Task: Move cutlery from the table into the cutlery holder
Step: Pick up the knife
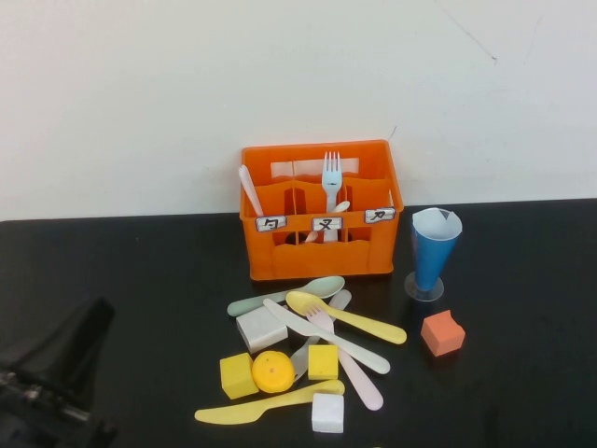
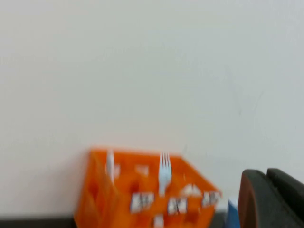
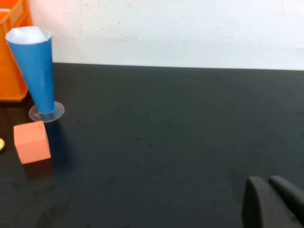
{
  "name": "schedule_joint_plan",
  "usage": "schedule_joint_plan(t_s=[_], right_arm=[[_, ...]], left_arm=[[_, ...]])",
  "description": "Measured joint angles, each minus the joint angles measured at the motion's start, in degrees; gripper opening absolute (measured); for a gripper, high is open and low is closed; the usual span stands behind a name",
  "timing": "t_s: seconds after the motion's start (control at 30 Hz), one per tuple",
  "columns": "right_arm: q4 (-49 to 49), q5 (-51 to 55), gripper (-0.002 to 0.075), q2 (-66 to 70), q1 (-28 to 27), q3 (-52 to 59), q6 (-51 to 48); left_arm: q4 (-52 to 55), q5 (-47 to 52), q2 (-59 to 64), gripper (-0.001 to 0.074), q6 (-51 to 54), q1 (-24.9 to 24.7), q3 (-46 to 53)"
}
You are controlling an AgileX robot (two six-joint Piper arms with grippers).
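The cutlery (image 1: pixel 347 320) in front of the cutlery holder (image 1: pixel 320 213) is probably light, stiff and slippery; grasp mid-handle. Left gripper (image 2: pixel 267 199) and right gripper (image 3: pixel 269 202), well back from the holder, are pressed together, empty.

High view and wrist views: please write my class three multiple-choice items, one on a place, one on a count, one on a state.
1. Where does the blue cup stand, relative to the cutlery holder? A) on its left B) on its right C) inside it
2. How many yellow cubes lie on the table? A) one B) two C) four
3. How are the grippers? A) both shut, empty B) both open C) one open, one shut

Answers: 1 B, the cup stands beside the holder's right wall. 2 B, one on each side of the yellow ball. 3 A, the left gripper, raised and facing the holder, and the right gripper, high over bare table, have fingers together with nothing between.
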Motion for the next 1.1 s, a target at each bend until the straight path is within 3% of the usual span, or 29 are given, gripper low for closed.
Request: schedule_joint_plan(t_s=[0.17,0.33,0.5,0.83,1.1], right_arm=[[0.0,0.0,-0.0003,0.0,0.0,0.0,0.0],[0.0,0.0,-0.0003,0.0,0.0,0.0,0.0],[-0.1,0.0,-0.0003,0.0,0.0,0.0,0.0],[-0.1,0.0,-0.0003,0.0,0.0,0.0,0.0],[-0.1,0.0,-0.0003,0.0,0.0,0.0,0.0]], left_arm=[[-5.3,14.4,-11.8,0.0000,1.2,0.0,0.2],[-15.3,37.4,-24.9,0.0000,7.5,0.1,0.4],[-21.9,53.3,-36.5,0.0000,18.8,5.5,0.7],[-22.5,72.5,-51.4,0.0000,23.0,23.3,0.9],[-18.7,80.6,-53.1,0.0000,25.8,24.9,0.9]])
